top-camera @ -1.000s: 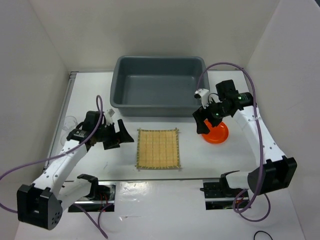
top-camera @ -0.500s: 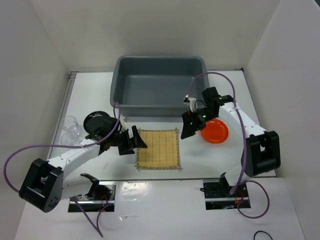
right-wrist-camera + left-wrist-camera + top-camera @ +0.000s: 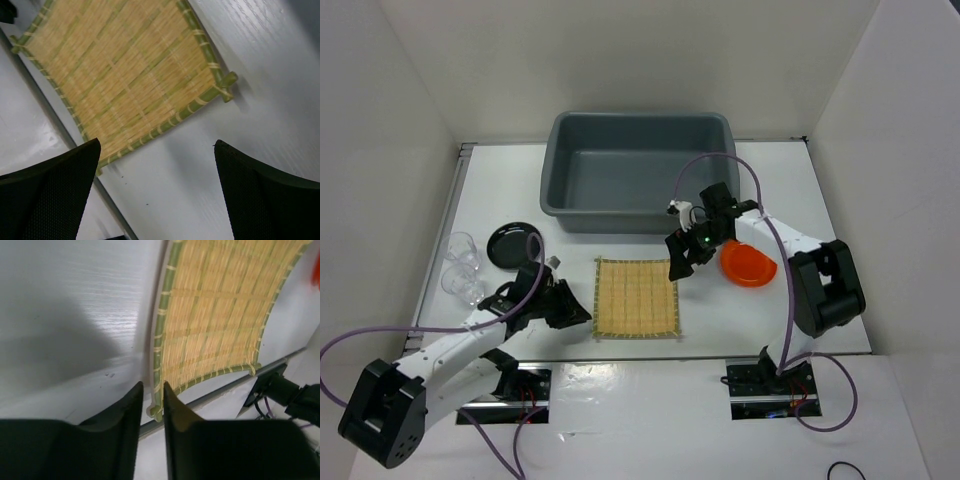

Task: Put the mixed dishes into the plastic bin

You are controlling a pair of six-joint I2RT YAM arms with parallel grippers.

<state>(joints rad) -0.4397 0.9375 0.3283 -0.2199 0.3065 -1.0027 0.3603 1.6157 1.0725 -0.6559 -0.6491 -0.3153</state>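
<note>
Since both arms reached the bamboo mat (image 3: 636,297), left fingers (image 3: 125,440) straddling a corner (grip uncertain), right fingers (image 3: 50,185) spread, lifting likely follows.

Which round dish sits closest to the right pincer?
The orange dish, just beside the right pincer; the black dish lies far off on the left side.

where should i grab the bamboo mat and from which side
Grip the mat by its raised green rim at the near-left corner, coming in low from the left. It lies flat, so only the edge offers a hold, and the left gripper sits astride that corner.
</note>
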